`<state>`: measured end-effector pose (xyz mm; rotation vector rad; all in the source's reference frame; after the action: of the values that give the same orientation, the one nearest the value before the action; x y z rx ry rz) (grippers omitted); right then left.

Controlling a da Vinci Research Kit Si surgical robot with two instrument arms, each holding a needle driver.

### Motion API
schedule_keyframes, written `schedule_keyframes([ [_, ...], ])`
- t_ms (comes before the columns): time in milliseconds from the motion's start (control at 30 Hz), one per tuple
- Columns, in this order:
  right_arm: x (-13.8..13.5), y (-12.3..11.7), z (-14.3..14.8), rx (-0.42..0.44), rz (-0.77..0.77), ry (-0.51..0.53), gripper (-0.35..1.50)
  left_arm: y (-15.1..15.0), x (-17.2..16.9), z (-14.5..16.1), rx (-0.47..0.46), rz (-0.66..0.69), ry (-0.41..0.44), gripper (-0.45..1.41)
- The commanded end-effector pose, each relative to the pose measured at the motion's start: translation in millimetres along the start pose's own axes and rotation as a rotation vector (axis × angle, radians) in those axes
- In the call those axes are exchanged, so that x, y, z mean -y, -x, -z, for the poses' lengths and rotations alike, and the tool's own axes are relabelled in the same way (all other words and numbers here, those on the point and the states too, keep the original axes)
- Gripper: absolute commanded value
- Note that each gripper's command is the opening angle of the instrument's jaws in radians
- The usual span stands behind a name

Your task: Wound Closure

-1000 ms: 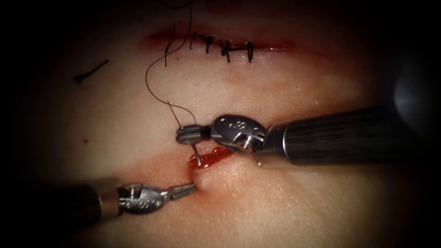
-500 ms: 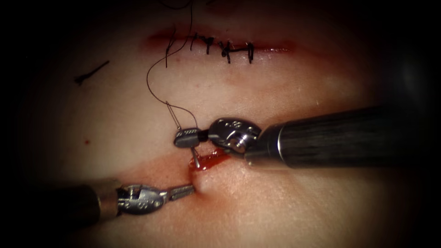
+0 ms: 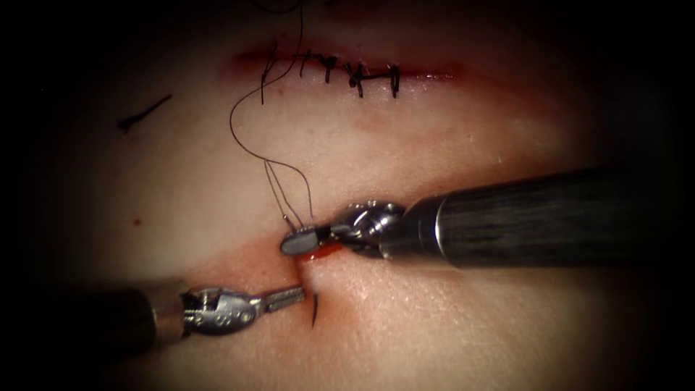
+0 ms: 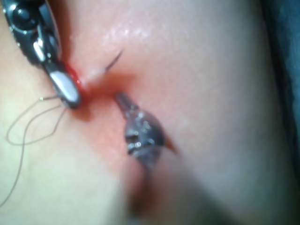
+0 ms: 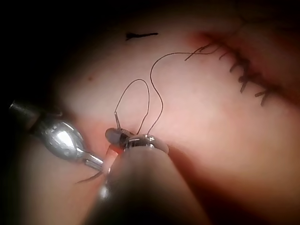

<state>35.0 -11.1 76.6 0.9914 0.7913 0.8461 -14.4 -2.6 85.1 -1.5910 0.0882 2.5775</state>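
Since a second ago the right tool (image 3: 298,241) has rolled over and dropped onto the cut (image 3: 326,250), and the needle (image 3: 316,307), then entering the tissue (image 3: 449,326) beneath it, now shows its tip at centre-bottom of the endoscope frame, just beside the left tool (image 3: 289,295). Right jaws pinch the needle's rear end, thread (image 3: 246,145) looping above. Left jaws, pressed together, hold nothing but bear on the tissue, probably to steady the exit. Open tissue lies lower right; the stitched cut (image 3: 347,72) sits well apart, upper centre.
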Motion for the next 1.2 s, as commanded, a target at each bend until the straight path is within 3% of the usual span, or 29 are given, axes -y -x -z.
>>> schedule_keyframes([
  [33, -0.2, 0.2, -0.8, 0.0, -0.02, 0.0, -0.35, 0.3, -0.6, -0.8, -0.002, 0.002, 0.002, -0.45],
  [200, 0.1, 0.2, -0.5, -0.02, -0.251, -0.035, -0.35, 0.3, -0.6, -0.8, -0.002, 0.002, 0.002, -0.45],
  [267, 0.3, 0.4, -0.5, -0.029, -0.267, -0.051, -0.35, 0.3, -0.6, -0.8, -0.002, 0.002, 0.002, -0.45],
  [300, 0.2, 0.3, -0.4, -0.056, -0.267, -0.079, 0.21, 0.3, -0.6, -0.8, -0.002, 0.002, 0.002, -0.45],
  [333, 0.2, 0.3, -0.4, -0.056, -0.267, -0.079, 0.21, 0.3, -0.6, -0.8, -0.002, 0.002, 0.002, -0.45],
  [433, -0.3, 0.0, -0.4, -0.096, -0.221, -0.097, 0.88, 0.2, -0.6, -0.8, -0.001, 0.002, 0.002, -0.45],
  [567, -1.4, -0.6, -0.3, -0.126, -0.051, -0.058, 1.18, 0.1, -0.6, -0.8, -0.001, 0.003, 0.002, -0.45],
  [800, -3.1, -2.5, 0.8, -0.178, 0.187, 0.037, 1.3, 0.1, -0.7, -0.8, -0.001, 0.003, 0.002, -0.45],
  [967, -3.6, -3.4, 1.3, -0.188, 0.498, 0.102, 1.3, 0.1, -0.6, -0.8, -0.001, 0.003, 0.001, -0.45],
  [1067, -3.5, -3.3, 1.2, -0.189, 0.534, 0.116, 1.26, 0.1, -0.6, -0.8, -0.001, 0.003, 0.001, -0.45],
  [1133, -3.3, -3.2, 1.1, -0.186, 0.548, 0.108, 1.16, 0.1, -0.6, -0.8, -0.001, 0.003, 0.001, -0.45],
  [1200, -3.2, -3.2, 1.1, -0.18, 0.557, 0.085, 0.84, 0.1, -0.6, -0.8, -0.001, 0.003, 0.001, -0.45],
])
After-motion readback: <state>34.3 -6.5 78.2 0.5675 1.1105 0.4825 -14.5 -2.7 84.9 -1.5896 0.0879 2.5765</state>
